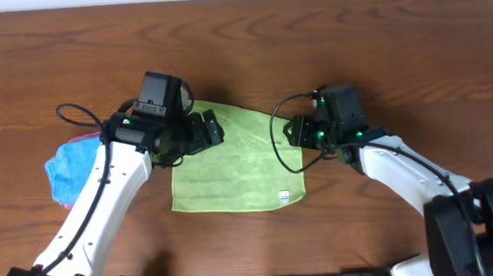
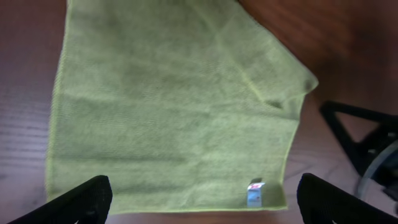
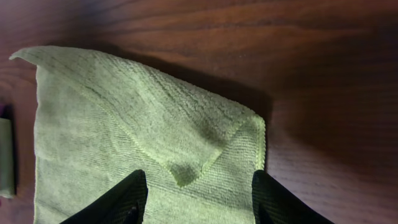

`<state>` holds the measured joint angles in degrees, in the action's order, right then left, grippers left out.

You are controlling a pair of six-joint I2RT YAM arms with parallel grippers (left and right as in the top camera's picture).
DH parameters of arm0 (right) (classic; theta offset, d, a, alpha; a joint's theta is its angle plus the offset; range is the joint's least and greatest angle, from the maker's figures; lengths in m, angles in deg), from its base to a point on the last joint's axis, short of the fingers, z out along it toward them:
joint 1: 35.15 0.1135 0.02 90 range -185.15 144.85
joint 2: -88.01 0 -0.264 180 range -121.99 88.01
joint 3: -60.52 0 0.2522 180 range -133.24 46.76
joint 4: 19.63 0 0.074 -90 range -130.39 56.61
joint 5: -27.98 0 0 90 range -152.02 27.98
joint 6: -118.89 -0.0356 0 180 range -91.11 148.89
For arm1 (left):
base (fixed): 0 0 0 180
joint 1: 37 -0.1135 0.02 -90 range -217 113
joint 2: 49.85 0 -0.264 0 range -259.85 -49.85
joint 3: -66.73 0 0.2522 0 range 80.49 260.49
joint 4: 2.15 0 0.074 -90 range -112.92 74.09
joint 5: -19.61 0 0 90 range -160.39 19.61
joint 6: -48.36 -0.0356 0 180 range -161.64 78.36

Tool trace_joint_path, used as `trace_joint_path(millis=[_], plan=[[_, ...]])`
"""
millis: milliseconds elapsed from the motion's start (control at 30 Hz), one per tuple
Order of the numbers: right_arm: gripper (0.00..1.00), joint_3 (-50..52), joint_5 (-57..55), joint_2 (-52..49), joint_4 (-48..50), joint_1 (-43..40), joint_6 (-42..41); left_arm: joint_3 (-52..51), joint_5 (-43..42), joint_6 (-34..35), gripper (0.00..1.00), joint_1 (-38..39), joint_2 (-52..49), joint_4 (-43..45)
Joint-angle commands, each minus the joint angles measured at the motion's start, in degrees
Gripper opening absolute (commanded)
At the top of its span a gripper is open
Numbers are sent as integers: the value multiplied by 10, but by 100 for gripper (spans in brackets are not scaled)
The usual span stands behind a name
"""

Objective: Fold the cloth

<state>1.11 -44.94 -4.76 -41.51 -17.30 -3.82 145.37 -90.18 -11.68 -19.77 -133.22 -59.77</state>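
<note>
There's the cloth (image 1: 235, 160), flat mid-tabletop (image 1: 240, 43), one corner (image 3: 186, 143) flipped over (directly beneath the right tool (image 3: 199, 180)). Both are empty: left tool (image 1: 204, 134) spread wide, right tool's fingers apart too. The danger: pinch that doubled corner and the fold likely comes out crooked, bunched.

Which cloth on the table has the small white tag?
The lime-green microfibre towel, tag near its corner; the crumpled blue cloth left of it shows none.

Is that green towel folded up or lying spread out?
Mostly spread: the cloth lies flat on the table, with only one corner turned over onto itself.
</note>
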Motion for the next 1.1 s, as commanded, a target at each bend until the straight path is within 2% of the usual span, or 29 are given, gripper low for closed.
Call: trace_joint_path(millis=[0, 1067], plan=[[55, -4, 18, -18, 12, -4, -11, 10, -12, -4, 96, -3, -5, 3], [48, -4, 40, -97, 121, -3, -52, 10, -12, 1, 96, -3, -5, 8]])
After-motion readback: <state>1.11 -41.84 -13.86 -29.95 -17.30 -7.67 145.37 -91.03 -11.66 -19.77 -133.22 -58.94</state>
